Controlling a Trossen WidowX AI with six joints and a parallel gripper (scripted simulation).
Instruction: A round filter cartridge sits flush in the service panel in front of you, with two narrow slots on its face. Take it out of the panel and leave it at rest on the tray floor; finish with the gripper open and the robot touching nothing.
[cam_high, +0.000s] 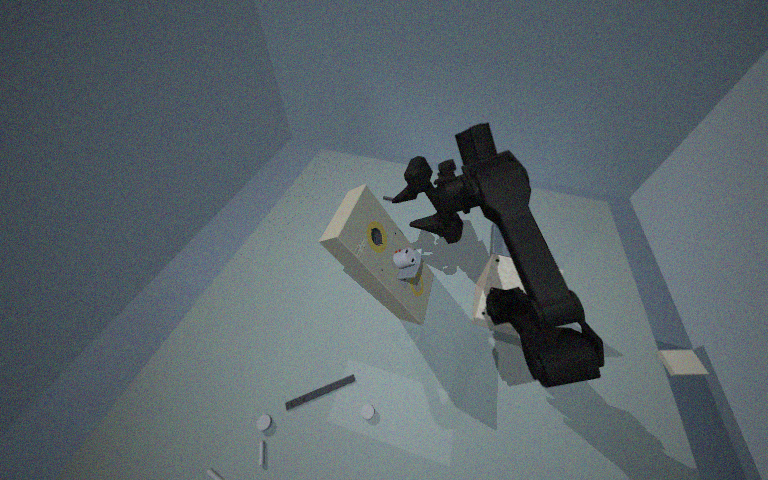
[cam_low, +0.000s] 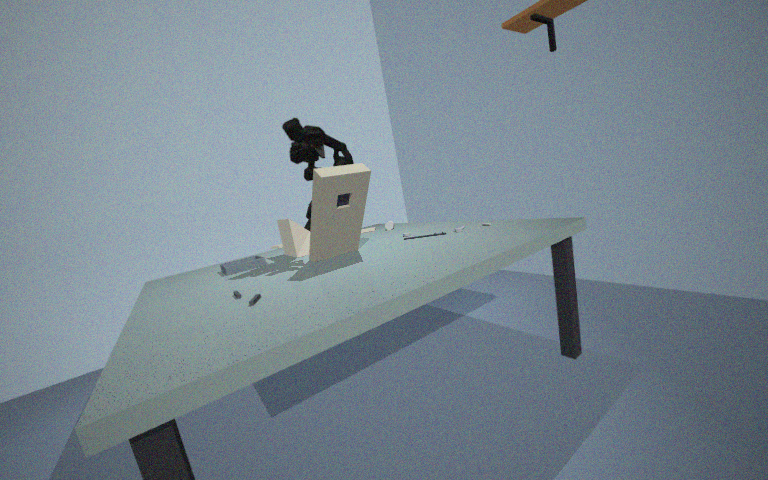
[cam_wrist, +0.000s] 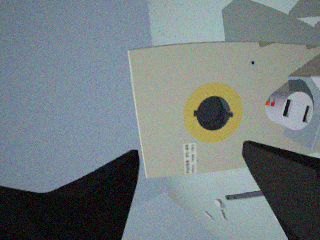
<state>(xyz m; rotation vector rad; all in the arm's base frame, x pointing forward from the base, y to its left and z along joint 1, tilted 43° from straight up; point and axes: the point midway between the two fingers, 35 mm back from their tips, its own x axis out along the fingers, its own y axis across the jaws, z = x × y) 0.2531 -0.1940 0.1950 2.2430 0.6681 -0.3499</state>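
The white cartridge (cam_high: 403, 258) (cam_wrist: 297, 111), with two dark slots and red marks, is out of its round opening (cam_high: 376, 236) (cam_wrist: 212, 112), which is ringed in yellow and dark inside. The cartridge sits at a grey bracket (cam_high: 408, 274) (cam_wrist: 302, 140) on the face of the beige panel (cam_high: 373, 271) (cam_low: 339, 232) (cam_wrist: 160, 100); how it is seated there is unclear. My gripper (cam_high: 400, 212) (cam_wrist: 191, 152) is open and empty, in front of the panel's upper part, apart from the cartridge. The grey tray (cam_low: 240, 266) lies on the table; its inside is not readable.
A pale wedge-shaped block (cam_high: 501, 271) (cam_low: 294, 240) stands near the arm. A dark bar (cam_high: 320, 391) and two pale discs (cam_high: 263, 422) (cam_high: 368, 412) lie on the table (cam_high: 226, 362) (cam_low: 186, 333). Two small dark pieces (cam_low: 236, 294) (cam_low: 254, 300) lie near the tray.
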